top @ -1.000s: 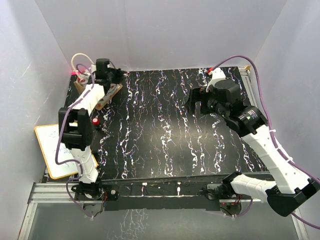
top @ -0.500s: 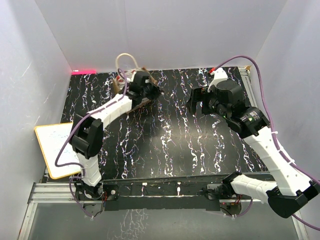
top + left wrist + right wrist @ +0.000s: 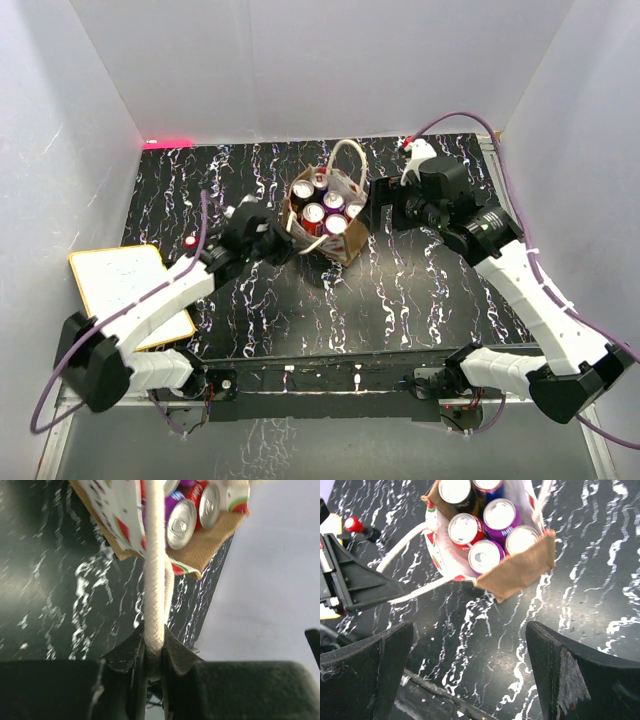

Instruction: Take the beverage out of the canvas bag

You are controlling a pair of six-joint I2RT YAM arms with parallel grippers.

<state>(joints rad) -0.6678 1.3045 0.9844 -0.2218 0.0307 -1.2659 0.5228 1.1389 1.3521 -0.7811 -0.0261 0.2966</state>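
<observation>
The canvas bag (image 3: 342, 246) stands mid-tabletop (image 3: 420, 290) with cans (image 3: 500, 515) upright inside, their labels mostly hidden. Left jaws pinch one cream handle (image 3: 154, 580); that view's top edge cuts off the bag. Right jaws gape wide just beside the bag.

From my seat, the canvas bag (image 3: 517, 570) reads as coarse, matt tan cloth with a visible weave. Its inside is a smoother white printed lining, cloth or something coated; I can't tell through the blur. Its handle (image 3: 154, 555) is cream braided cord, rough and fibrous. The cans (image 3: 465, 527) have bright bare-metal tops and glossy printed sides. The counter (image 3: 430, 290) looks like smooth black marbled laminate with a slight sheen. The left end effector (image 3: 154, 640) is matt black plastic. On the right end effector (image 3: 470, 645) the pads (image 3: 560, 680) look scuffed and dusty. The white board (image 3: 125, 290) is smooth and glossy.
</observation>
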